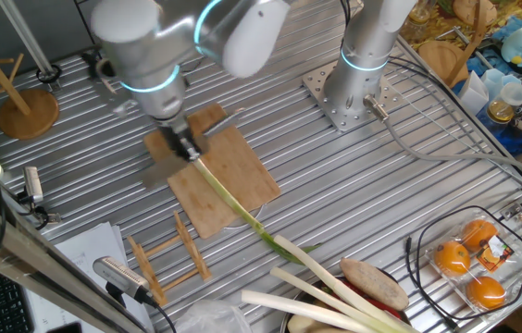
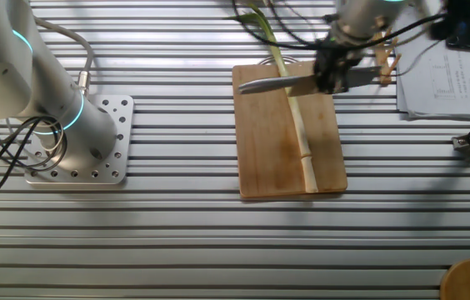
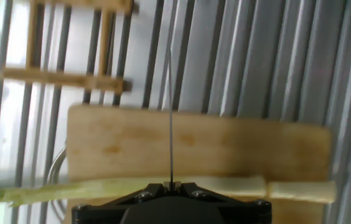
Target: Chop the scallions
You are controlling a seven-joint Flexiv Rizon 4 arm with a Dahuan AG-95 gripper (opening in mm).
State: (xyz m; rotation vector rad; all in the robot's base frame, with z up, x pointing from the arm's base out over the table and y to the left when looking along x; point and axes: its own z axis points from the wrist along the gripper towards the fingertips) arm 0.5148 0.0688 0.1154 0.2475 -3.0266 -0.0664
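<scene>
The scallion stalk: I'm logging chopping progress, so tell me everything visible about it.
The long thin scallion stalk lies flat along the rectangular wooden cutting board, pale cream at the root end, with green leaves trailing off the board's far edge onto the ribbed metal table. One cut shows near the pale end. The steel knife blade, held in the gripper, crosses it nearer the leaves.

You had a ribbed metal bench (image 1: pixel 354 185). Near its middle a wooden cutting board (image 1: pixel 233 176) lay flat, and just beside the board sat a small wooden rack (image 1: pixel 164 259). A round wooden stand (image 1: pixel 28 113) stood at one corner, a packet of oranges (image 1: pixel 469 264) at the opposite one, and papers (image 2: pixel 439 79) lay along an edge.
</scene>
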